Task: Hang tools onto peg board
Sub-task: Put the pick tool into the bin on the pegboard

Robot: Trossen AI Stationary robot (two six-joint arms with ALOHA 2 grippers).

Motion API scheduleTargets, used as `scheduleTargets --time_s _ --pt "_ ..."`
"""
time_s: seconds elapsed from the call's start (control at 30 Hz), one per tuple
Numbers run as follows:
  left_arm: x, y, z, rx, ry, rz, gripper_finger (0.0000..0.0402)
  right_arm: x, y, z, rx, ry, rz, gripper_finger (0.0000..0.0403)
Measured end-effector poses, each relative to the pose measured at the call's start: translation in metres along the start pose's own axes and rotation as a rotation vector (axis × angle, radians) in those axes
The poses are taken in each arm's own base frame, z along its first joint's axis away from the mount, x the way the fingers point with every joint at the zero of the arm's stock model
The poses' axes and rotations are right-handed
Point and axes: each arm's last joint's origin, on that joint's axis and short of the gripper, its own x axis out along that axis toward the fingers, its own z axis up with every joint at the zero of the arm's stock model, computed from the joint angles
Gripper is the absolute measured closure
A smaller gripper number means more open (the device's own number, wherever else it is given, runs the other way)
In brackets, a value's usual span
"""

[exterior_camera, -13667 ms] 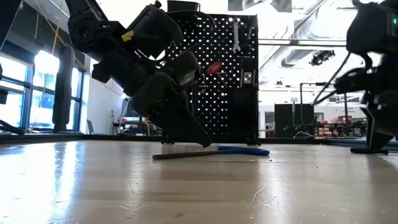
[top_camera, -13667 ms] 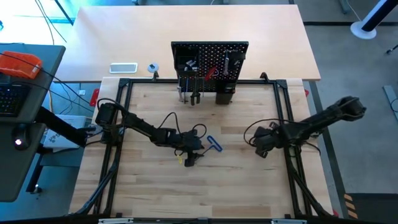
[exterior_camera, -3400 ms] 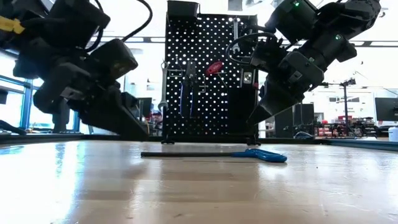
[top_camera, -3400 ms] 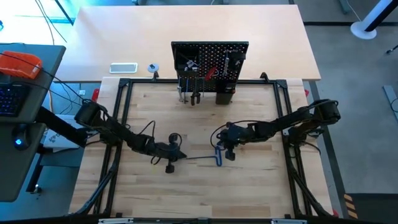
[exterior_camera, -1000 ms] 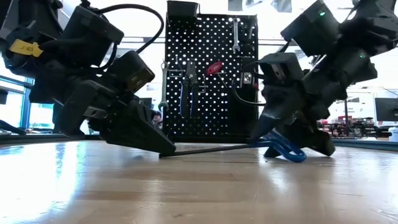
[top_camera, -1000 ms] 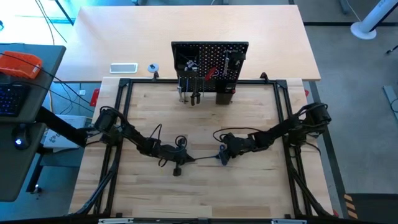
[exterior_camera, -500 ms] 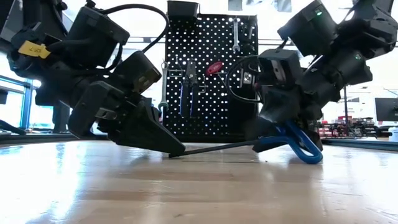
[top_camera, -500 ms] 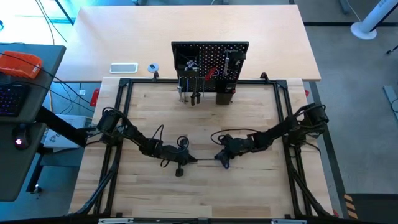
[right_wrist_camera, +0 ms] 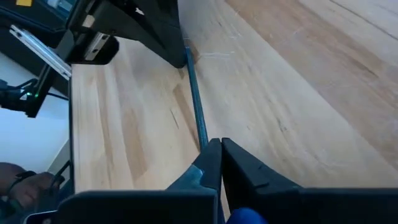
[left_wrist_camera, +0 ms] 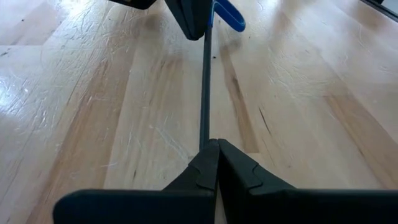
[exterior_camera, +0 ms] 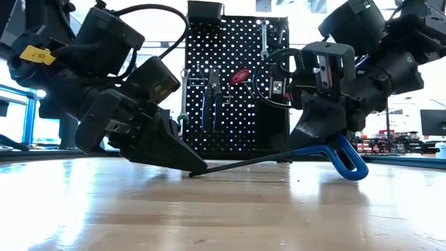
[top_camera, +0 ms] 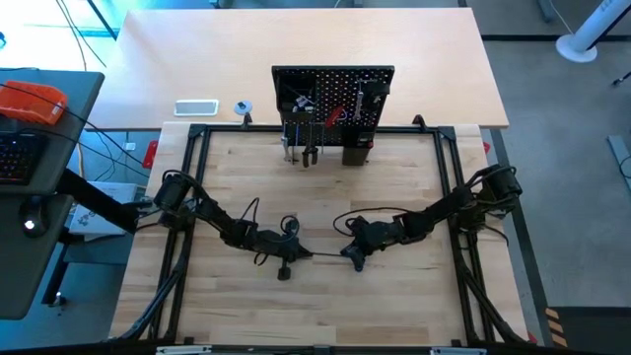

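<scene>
The worktop (top_camera: pixel 325 306) carries both arms; the peg board (top_camera: pixel 332 99) stands at its far edge, several tools hung. The right gripper (exterior_camera: pixel 306 143), open a second ago, now has its fingers clamped on the blue-handled hex key (exterior_camera: pixel 341 157), lifting that end. The left gripper (exterior_camera: pixel 188 166), fingers together, pins the shaft tip. Hanging can follow.

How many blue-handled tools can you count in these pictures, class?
2: a blue-handled T hex key off the wooden table at its handle end, one blue-handled tool hanging on the black peg board. Others may be hidden.
</scene>
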Motion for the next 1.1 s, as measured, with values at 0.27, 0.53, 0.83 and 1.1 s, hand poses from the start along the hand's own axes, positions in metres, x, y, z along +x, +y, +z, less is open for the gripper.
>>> scheduleTargets --time_s 0.27,0.53,0.83,1.1 --pt "-0.005 0.0 0.009 0.017 -0.017 -0.005 0.0383 -0.003 0.004 0.002 -0.027 -0.001 0.027 0.0402" --pt "-0.015 0.002 0.023 0.065 -0.04 0.044 0.033 -0.019 0.013 0.009 -0.094 0.006 0.025 0.0403" --pt "-0.027 0.003 0.055 0.108 -0.159 0.075 0.0264 -0.033 0.018 0.016 -0.157 0.014 -0.026 0.0403" --pt "-0.013 0.016 0.084 0.042 -0.078 -0.086 0.021 -0.038 0.047 0.041 -0.323 0.064 -0.081 0.0403"
